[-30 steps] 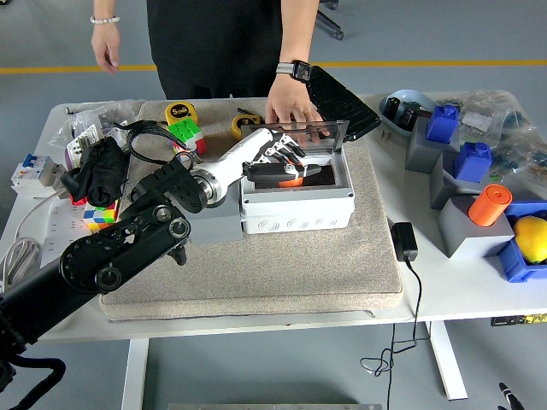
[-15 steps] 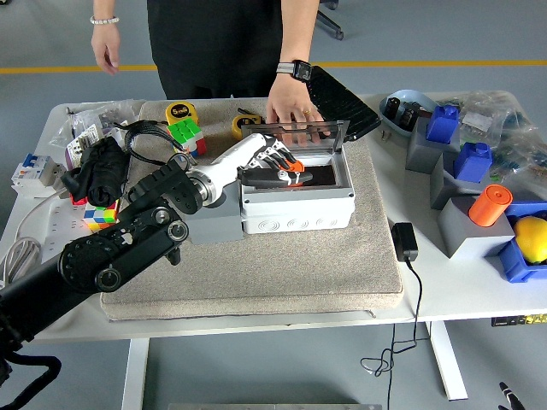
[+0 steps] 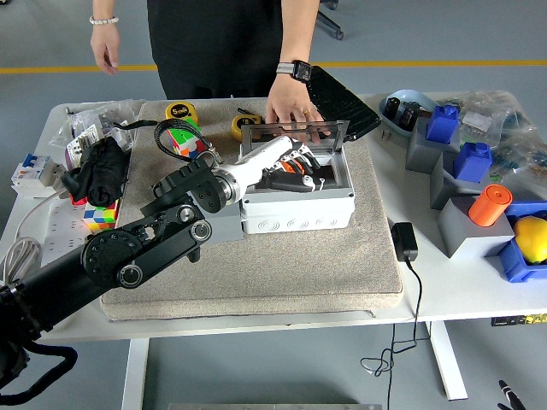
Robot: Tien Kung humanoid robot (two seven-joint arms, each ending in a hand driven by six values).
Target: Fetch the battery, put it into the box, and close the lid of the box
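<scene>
A white plastic box (image 3: pixel 295 213) stands on the beige mat with its clear lid (image 3: pixel 295 134) tipped up at the back. A person's hand (image 3: pixel 291 109) rests on that lid and holds it up. My left hand (image 3: pixel 299 166) reaches into the box from the left, its white fingers curled around the battery (image 3: pixel 286 182), an orange pack. The battery lies low inside the box, partly hidden by my fingers. Of the right arm only a fingertip shows, at the bottom right corner.
The mat (image 3: pixel 282 273) covers the table's middle. A black charger (image 3: pixel 403 241) with its cable lies right of it. Grey and blue bins, an orange cylinder (image 3: pixel 489 205) and a yellow ball (image 3: pixel 532 235) crowd the right side. Cubes (image 3: pixel 184 137), tape measures (image 3: pixel 179 111) and cables sit at the left.
My left arm has pushed to the right, and the hand with the battery has sunk from the box's rim deeper into it. The person's hand has stayed on the lid.
</scene>
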